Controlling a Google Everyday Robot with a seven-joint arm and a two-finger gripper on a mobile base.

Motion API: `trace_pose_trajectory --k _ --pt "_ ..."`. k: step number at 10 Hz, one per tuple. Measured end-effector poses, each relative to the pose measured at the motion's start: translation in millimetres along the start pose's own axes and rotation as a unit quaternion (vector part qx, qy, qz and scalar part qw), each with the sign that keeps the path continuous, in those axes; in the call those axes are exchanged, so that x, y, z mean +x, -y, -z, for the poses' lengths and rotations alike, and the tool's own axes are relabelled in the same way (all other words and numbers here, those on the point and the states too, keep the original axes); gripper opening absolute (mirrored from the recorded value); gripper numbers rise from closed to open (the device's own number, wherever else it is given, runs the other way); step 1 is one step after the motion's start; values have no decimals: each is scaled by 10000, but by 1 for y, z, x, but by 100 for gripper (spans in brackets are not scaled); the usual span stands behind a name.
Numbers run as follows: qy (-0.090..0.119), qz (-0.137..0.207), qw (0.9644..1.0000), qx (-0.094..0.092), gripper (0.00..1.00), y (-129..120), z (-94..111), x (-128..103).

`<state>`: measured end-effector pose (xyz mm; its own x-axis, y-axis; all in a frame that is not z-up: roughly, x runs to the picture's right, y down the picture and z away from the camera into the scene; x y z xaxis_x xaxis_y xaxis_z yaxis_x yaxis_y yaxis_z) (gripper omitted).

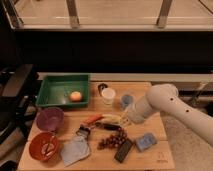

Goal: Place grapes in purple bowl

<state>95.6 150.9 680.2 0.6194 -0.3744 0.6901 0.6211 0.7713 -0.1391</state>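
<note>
Gripper: the gripper (126,119) hangs well above the middle of the worktop (155,157), in line with the right end of the banana (112,119); whether it is open or closed cannot be told.
Grapes: the grapes (113,140) lie on the worktop, nearer the camera than the gripper and slightly left of it, apparently apart from it and touching the black remote (123,150).
Purple bowl: the purple bowl (49,119) sits well to the left of the gripper, beyond the carrot (93,119), with nothing visible inside.
Done: nothing so far, by the look of it; the bunch is not lifted.
Left: probably all 3 steps: grasp, carry left, release in the bowl.
</note>
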Motion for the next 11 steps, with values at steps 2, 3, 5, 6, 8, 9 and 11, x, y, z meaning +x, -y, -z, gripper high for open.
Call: trace_pose_trajectory --k 2,3,5,6,8,9,11 --pt "-130 130 9998 32 21 21 27 1" --pt "-104 150 9998 3 28 27 32 -1" --pt "-30 81 9998 -153 51 27 36 -3" --pt "22 59 9997 -231 60 26 29 -4" --pt "122 -41 9990 -432 77 11 6 -1" --pt "188 -82 9982 -555 80 1 -15 2" --pt "335 -160 9963 -777 80 -17 -54 6"
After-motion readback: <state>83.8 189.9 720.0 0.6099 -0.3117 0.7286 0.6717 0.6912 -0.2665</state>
